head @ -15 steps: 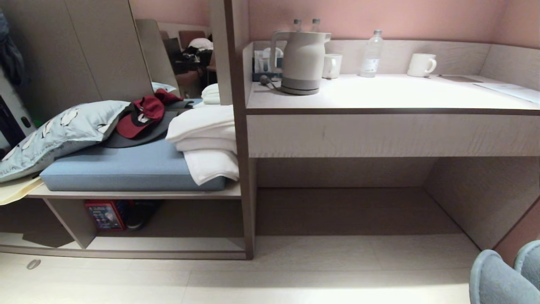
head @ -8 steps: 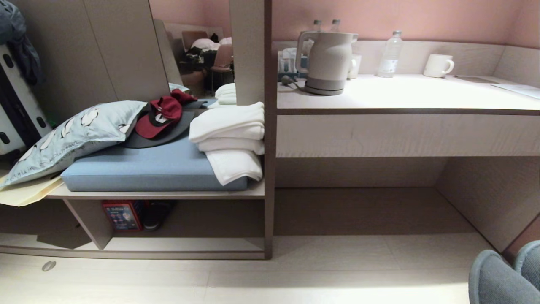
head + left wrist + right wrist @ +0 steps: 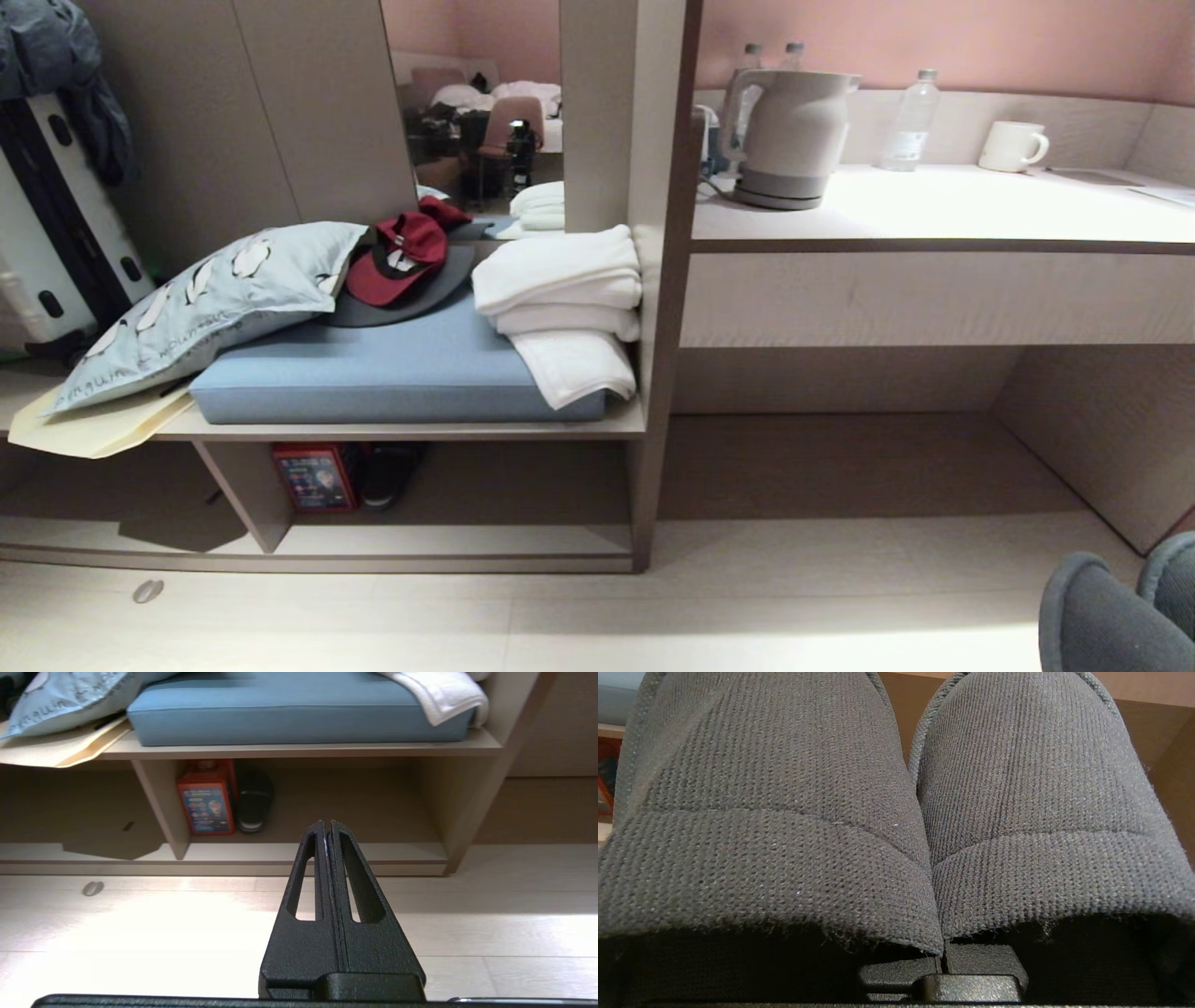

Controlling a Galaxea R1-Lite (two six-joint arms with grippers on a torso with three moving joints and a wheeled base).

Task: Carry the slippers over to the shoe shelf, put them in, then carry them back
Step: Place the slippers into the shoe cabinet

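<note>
1. We find the slippers (image 3: 896, 812) side by side on the right gripper (image 3: 941, 970), its jaws clenched on their adjoining inner edges; their toes show at the head view's lower right corner.
2. The left gripper (image 3: 326, 826) is clenched on nothing, pointing toward the shelf (image 3: 448, 539).
3. We judge the knit uppers soft and light, likely to sag; the joined heel edges look the soundest hold.
4. The shelf already houses a red box (image 3: 316, 476) and a black shoe (image 3: 387, 471).

The whole head view has slid rightward, so the shoe shelf (image 3: 448, 485) sits nearer centre.
</note>
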